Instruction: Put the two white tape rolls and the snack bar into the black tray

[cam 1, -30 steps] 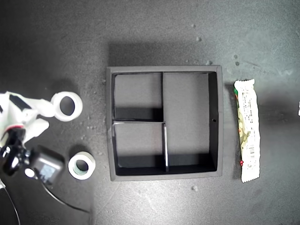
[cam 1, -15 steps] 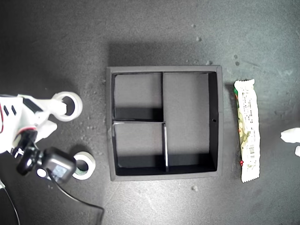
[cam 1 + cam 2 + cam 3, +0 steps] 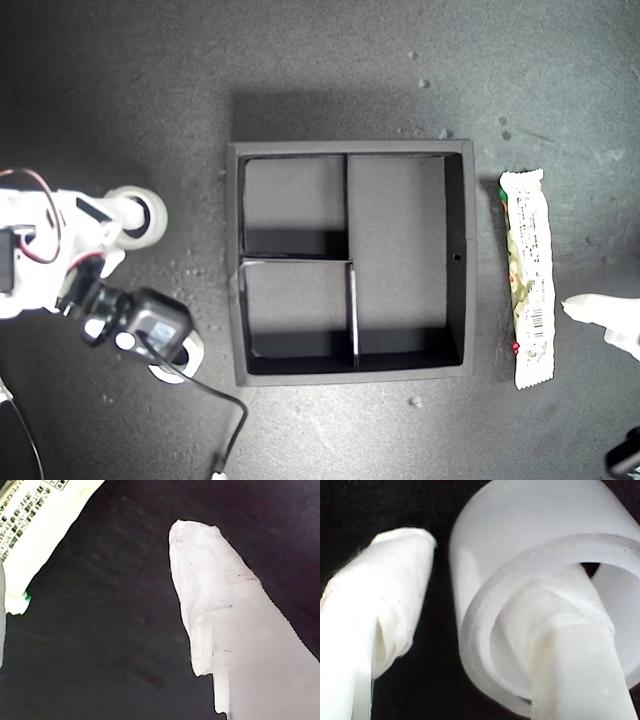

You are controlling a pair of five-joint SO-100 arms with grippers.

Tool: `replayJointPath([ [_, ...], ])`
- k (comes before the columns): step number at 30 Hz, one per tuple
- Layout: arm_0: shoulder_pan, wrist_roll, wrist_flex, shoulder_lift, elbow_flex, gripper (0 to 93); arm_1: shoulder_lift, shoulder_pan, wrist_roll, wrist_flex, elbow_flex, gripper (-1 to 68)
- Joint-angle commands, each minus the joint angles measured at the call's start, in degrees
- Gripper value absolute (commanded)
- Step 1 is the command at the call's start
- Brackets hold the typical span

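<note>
Much of the second small white tape ring (image 3: 172, 368) is hidden beneath the black camera housing of the arm at the exterior view's left, leaving only a pale sliver of its rim in sight. At the exterior view's right edge, my first gripper (image 3: 600, 318) is cut off by the frame; only one white-wrapped fingertip (image 3: 210, 605) shows, hanging over the dark table (image 3: 320, 70) near the barcode end of the wrapper, and whether its jaws are apart or together cannot be told.

The square matte black tray (image 3: 232, 300), split into two small squares and one long compartment, holds nothing.

Two tape rings and one bar are in view, all lying on the table outside the tray. The larger thin-walled white tape ring (image 3: 540, 545) lies well off the tray's wall toward the exterior view's left. My second gripper (image 3: 485, 630) straddles that ring's wall with its jaws apart: one finger (image 3: 570, 645) reaches down through the hole, the other (image 3: 380, 605) stands outside. The long cream-white snack bar (image 3: 528, 275) in its crimped wrapper lies just beside the tray's wall at the exterior view's right, parallel to it.
</note>
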Motion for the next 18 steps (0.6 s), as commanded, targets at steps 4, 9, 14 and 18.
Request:
replayJointPath([
  [4,-0.5,0.6,1.1,-5.2,-8.0,0.1,-11.8,2.6,-6.4,2.0,-7.6,21.7],
  [9,-0.5,2.4,13.8,-0.5,-17.6,0.0,-17.6,4.0,-8.3,1.5,-8.3,23.3],
  [14,-2.0,3.7,22.4,4.0,-23.6,0.0,-18.7,4.9,-9.6,-1.1,-7.5,23.5],
  [18,-2.5,3.8,25.6,5.5,-25.1,0.0,-20.3,5.2,-10.3,-2.5,-8.3,23.4],
])
